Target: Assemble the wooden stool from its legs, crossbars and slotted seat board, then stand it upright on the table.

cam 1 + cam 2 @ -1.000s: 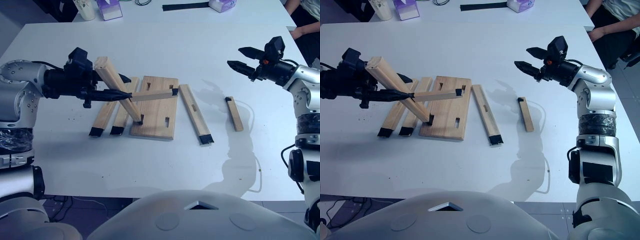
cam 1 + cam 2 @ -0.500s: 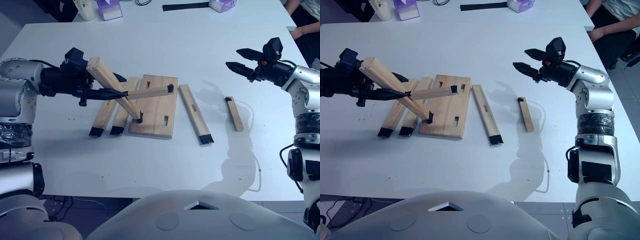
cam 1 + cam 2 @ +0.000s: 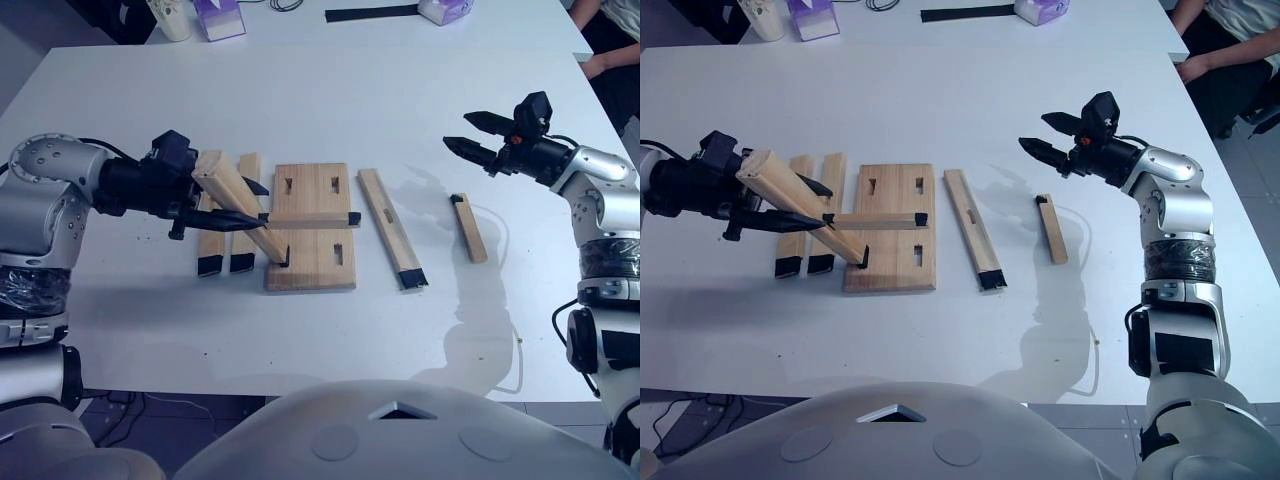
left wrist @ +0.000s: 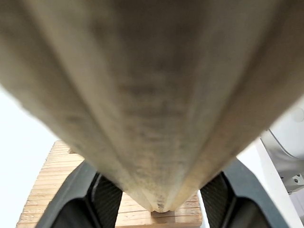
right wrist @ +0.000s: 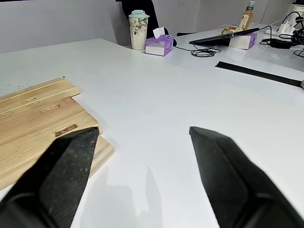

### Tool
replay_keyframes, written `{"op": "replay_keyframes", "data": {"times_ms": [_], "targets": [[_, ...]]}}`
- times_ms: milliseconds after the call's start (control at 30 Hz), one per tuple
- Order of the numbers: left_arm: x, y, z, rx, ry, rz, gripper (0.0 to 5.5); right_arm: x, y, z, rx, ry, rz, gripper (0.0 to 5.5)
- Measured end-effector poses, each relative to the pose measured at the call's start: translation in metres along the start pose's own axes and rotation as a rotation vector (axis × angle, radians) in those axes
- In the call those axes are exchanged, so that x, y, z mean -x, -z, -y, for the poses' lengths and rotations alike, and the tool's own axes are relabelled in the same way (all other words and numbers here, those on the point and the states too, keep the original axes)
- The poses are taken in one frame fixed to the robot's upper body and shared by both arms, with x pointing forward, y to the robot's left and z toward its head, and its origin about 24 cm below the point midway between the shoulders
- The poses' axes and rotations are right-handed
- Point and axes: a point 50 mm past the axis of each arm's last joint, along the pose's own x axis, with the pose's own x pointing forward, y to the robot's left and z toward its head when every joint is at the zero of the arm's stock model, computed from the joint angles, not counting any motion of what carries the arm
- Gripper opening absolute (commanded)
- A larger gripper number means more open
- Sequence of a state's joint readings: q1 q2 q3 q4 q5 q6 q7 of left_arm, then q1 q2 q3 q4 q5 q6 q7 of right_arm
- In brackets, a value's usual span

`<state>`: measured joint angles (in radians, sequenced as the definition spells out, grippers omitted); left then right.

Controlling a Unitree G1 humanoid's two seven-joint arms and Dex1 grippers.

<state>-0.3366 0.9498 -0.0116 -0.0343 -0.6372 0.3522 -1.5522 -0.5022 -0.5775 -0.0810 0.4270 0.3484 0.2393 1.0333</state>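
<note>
While the left claw (image 3: 248, 203) pinches a tilted leg (image 3: 230, 190) with a crossbar (image 3: 312, 219) jutting sideways, the leg's dark end touches the seat board (image 3: 320, 262) just beyond that claw, so seating this leg in its slot seems the step in hand. Next, the leg likely needs tipping upright and pressing down; the right claw (image 3: 460, 131), spread wide, hangs well apart past the board.

White table (image 3: 400, 100) carries seat board (image 3: 310, 265), loose legs (image 3: 390, 225) (lying flat), short crossbar (image 3: 469, 230)
</note>
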Motion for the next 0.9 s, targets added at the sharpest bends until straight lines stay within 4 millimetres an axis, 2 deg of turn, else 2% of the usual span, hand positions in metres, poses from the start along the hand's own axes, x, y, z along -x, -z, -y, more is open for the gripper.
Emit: {"op": "replay_keyframes", "data": {"times_ms": [133, 267, 500, 733, 900], "targets": [[-0.002, 0.006, 0.002, -0.031, -0.056, 0.023, 2.05, -0.002, 0.0, -0.001, -0.002, 0.003, 0.007, 3.51], [-0.015, 0.017, 0.011, -0.092, -0.141, 0.05, 2.05, -0.004, 0.002, -0.006, -0.002, 0.001, 0.015, 3.51], [-0.023, 0.016, 0.019, -0.148, -0.155, 0.037, 2.05, -0.004, 0.007, -0.012, -0.001, -0.001, 0.012, 3.51], [-0.028, 0.013, 0.01, -0.167, -0.122, 0.031, 2.05, -0.01, 0.013, -0.023, -0.018, -0.007, 0.028, 3.51], [-0.021, 0.016, 0.0, -0.147, -0.101, 0.042, 2.05, -0.01, 0.02, -0.029, -0.043, 0.001, 0.021, 3.51]]}}
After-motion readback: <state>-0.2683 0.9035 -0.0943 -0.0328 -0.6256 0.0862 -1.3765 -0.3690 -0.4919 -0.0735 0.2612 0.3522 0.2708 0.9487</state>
